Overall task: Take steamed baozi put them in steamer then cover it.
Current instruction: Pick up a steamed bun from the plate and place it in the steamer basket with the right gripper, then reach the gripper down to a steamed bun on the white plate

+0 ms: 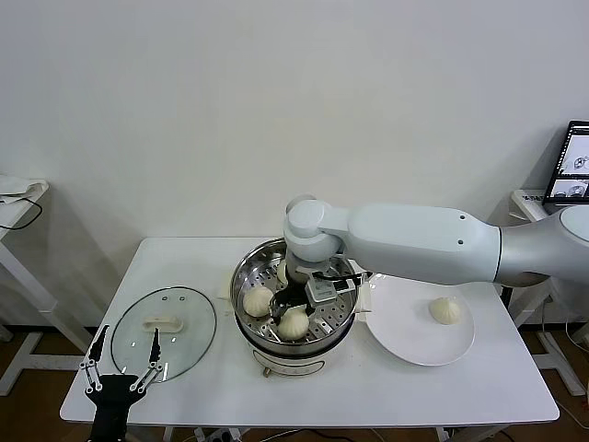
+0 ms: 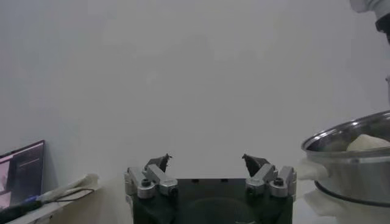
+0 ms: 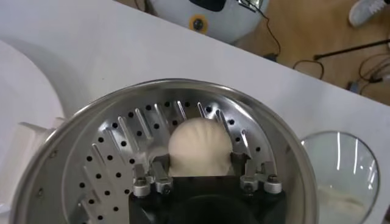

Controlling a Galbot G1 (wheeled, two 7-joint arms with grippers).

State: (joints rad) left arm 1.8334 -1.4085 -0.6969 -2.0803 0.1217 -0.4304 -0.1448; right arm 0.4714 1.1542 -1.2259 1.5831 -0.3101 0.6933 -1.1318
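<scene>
Loading: the right gripper (image 1: 293, 311) reached down into the steamer (image 1: 247, 281), its fingers on either side of a bun (image 3: 199, 146) that sat on the perforated tray, near the front rim.
Right claw: the fingers stood close against the bun's sides; the wrist view did not show clearly whether they gripped it or had let go, so I cannot tell.
Buns in the pot: three showed in the head view, the one at the claw, one to its left (image 1: 258, 300), and one partly hidden behind the wrist, at the far side.
Bun left over: one bun (image 1: 445, 310) lay on the white plate (image 1: 405, 345), to the right of the steamer.
Lid: the glass lid (image 1: 189, 345) lay flat on the table, left of the steamer, not yet put on.
Left claw: the left gripper (image 1: 122, 350) hung at the near left edge, beside the lid, fingers spread wide and holding nothing.
Progress: by my judgement well past halfway; one bun and the lid remained.
Surface: a white table (image 1: 479, 387) with rounded corners.
Room: a plain white wall behind; a laptop (image 1: 572, 164) on a side table at far right; a second small table at far left.
</scene>
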